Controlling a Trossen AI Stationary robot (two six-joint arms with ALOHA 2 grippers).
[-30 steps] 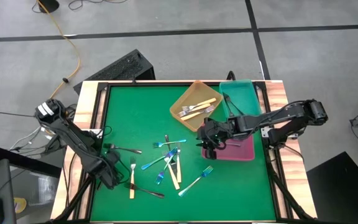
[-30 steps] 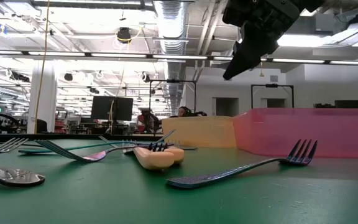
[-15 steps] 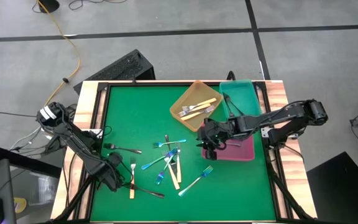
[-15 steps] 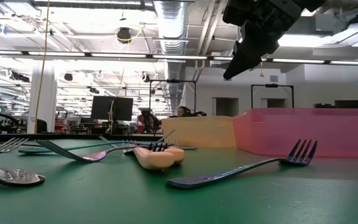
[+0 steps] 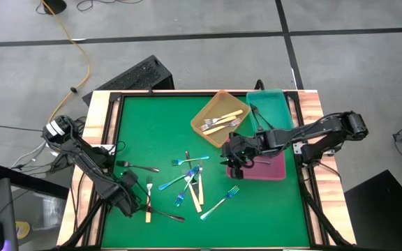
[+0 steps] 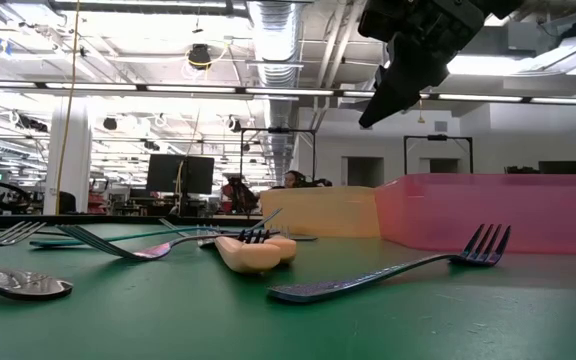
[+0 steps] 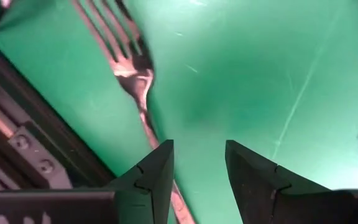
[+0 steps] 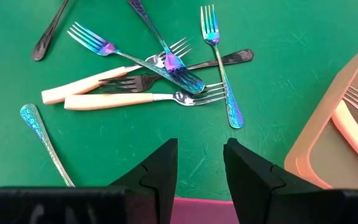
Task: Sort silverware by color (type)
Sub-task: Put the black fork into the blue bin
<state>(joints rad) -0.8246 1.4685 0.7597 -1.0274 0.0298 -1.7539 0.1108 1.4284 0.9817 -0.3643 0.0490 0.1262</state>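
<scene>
the left gripper (image 5: 126, 203) is hovering low over the green table (image 5: 152, 125) at its near left corner, fingers (image 7: 156, 174) apart with nothing between them, a dark fork (image 7: 129, 68) lying just ahead of the tips. compared with a second ago, the left arm is sitting slightly further toward the near edge, closer to the cream-handled fork (image 5: 148, 202) and the black fork (image 5: 165, 213) beside it. the right gripper (image 5: 234, 159) is hanging above the left edge of the pink tray (image 5: 274, 169), unmoved, its fingers (image 8: 160, 168) parted and empty. the silverware is lying as before: a loose pile of iridescent and cream-handled forks (image 5: 190, 180) in the middle of the table, a lone iridescent fork (image 5: 220, 202) nearer, and cream-handled forks in the orange tray (image 5: 202, 127). the teal tray (image 5: 274, 104) is sitting at the far right.
</scene>
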